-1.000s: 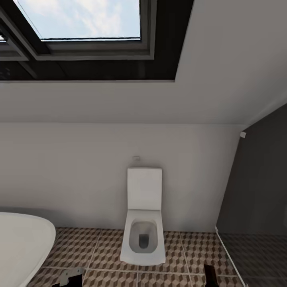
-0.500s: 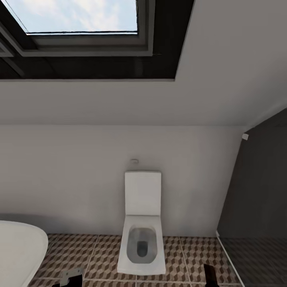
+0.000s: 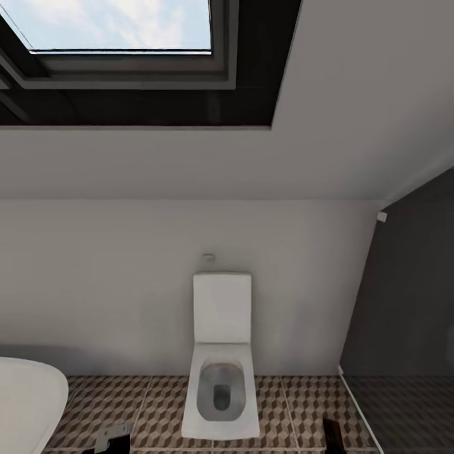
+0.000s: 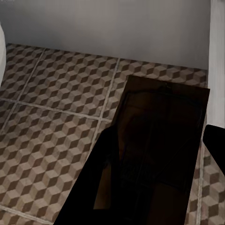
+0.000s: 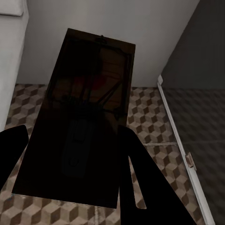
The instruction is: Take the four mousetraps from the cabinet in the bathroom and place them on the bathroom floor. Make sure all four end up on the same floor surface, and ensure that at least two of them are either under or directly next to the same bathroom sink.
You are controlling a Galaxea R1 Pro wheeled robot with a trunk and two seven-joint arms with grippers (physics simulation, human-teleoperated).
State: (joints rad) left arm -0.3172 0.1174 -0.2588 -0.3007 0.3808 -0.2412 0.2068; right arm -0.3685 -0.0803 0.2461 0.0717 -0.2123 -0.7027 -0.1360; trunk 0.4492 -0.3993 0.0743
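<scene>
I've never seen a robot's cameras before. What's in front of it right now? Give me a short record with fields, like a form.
room: bathroom, white wall, skylight overhead
ahead: white toilet, lid up, against the wall
floor: bathroom floor, cube-pattern tiles
far left: curved white bathtub edge
far right: dark glass partition
left gripper: holds a dark mousetrap above the tiles
right gripper: holds a second mousetrap
cabinet, sink: cannot tell where they are

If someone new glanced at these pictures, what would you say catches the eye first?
A white toilet stands against the pale wall at the head view's centre, on the cube-patterned bathroom floor, under a skylight. Each wrist view shows a dark mousetrap held close in the jaws over the tiles; the right one nears a dark glass partition.
</scene>
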